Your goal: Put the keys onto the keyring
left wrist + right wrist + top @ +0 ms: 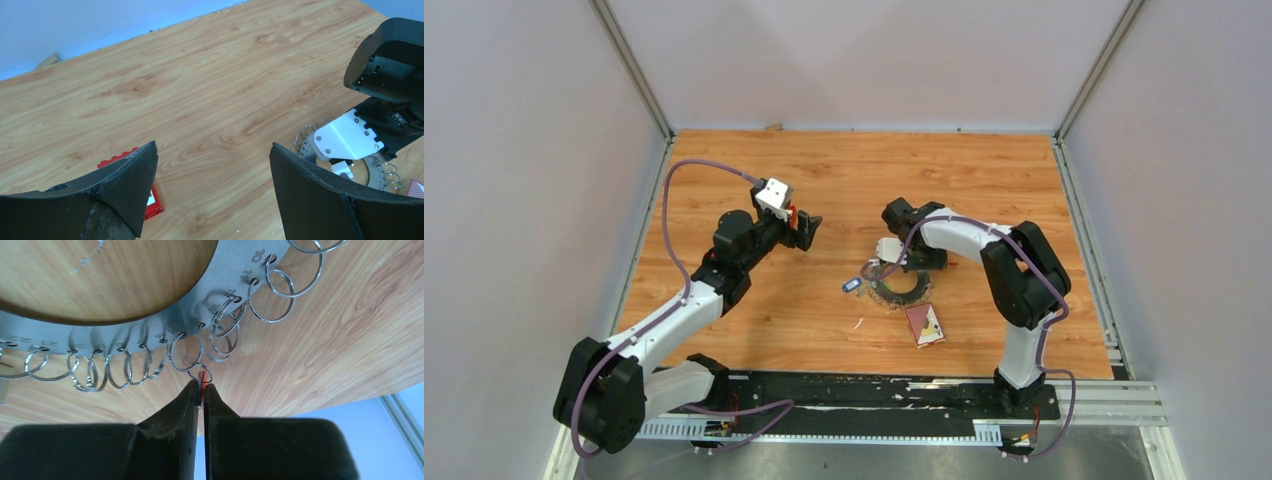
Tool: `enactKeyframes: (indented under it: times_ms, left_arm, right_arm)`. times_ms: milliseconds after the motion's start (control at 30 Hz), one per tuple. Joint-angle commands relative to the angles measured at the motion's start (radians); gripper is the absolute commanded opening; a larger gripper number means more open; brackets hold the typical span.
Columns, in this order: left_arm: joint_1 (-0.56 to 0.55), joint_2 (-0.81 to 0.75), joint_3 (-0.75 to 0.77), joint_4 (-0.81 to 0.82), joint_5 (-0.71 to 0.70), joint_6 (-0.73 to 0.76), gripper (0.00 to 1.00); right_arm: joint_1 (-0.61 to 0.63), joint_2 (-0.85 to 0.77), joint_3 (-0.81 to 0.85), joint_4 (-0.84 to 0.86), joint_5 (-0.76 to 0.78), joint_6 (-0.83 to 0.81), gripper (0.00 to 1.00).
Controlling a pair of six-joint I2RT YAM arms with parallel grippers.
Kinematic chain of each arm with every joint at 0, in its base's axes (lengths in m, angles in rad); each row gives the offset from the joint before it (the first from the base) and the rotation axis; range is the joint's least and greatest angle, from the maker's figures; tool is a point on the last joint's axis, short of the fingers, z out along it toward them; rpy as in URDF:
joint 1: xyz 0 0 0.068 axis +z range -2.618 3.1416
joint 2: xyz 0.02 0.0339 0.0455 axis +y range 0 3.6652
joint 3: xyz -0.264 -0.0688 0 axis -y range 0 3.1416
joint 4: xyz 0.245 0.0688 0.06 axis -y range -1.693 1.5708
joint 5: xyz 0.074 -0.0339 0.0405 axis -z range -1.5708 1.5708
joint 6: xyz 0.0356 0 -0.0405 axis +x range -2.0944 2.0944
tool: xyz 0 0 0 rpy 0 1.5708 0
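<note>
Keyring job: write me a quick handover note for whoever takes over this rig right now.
Left gripper: open, empty, held up off the table, away from the work.
Right gripper: shut on a thin red-edged piece, probably a key's tag, right at the rim of the keyring.
Blue-tagged key: loose on the wood just left of the keyring. No green-tagged one in view.
Done: the pinched piece is linked to a split ring; the others that show are all bare.
Left: let go of the pinched piece, then fetch the blue-tagged key.
</note>
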Motion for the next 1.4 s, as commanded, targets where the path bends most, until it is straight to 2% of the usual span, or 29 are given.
enactKeyframes:
  times_ms: [0,167,333,533,600,667,700,867,900,1033,1233,1367]
  left_arm:
    - [0.005,-0.027,0.042,0.007,-0.002,0.003,0.89]
    - [0.006,-0.029,0.045,0.001,0.0,0.002,0.89]
    - [0.006,-0.03,0.046,0.003,0.007,0.0,0.89]
    - [0.006,-0.032,0.045,0.0,0.003,0.0,0.89]
    - [0.006,-0.032,0.048,0.0,0.0,0.002,0.91]
    - [0.006,-0.033,0.056,-0.015,-0.014,0.004,0.98]
    - [0.006,-0.033,0.063,-0.025,-0.029,0.005,1.0]
    - [0.007,-0.039,0.107,-0.086,-0.104,0.045,1.0]
    - [0.006,-0.041,0.114,-0.092,-0.121,0.046,1.0]
    - [0.006,-0.046,0.14,-0.104,-0.192,0.059,1.0]
    - [0.014,-0.058,0.183,-0.125,-0.24,0.151,1.0]
    - [0.039,-0.098,0.138,-0.118,-0.218,0.181,1.0]
  right_arm:
    - [-0.021,0.011,-0.005,0.039,0.049,-0.001,0.02]
    - [-0.053,0.017,-0.021,0.059,0.043,0.0,0.1]
    - [-0.08,0.019,-0.059,0.104,0.021,0.009,0.29]
    - [-0.123,-0.01,-0.079,0.126,-0.025,0.028,0.4]
    - [-0.146,-0.052,-0.084,0.115,-0.063,0.032,0.49]
    - [-0.173,-0.111,-0.097,0.107,-0.099,0.038,0.64]
    - [-0.186,-0.141,-0.104,0.104,-0.12,0.04,0.68]
    - [-0.283,-0.299,-0.136,0.099,-0.277,0.064,0.89]
    - [-0.305,-0.333,-0.139,0.107,-0.31,0.077,0.99]
    - [-0.384,-0.456,-0.153,0.181,-0.401,0.171,1.0]
    - [-0.45,-0.588,-0.176,0.309,-0.425,0.373,1.0]
    - [-0.457,-0.704,-0.261,0.44,-0.402,0.503,1.0]
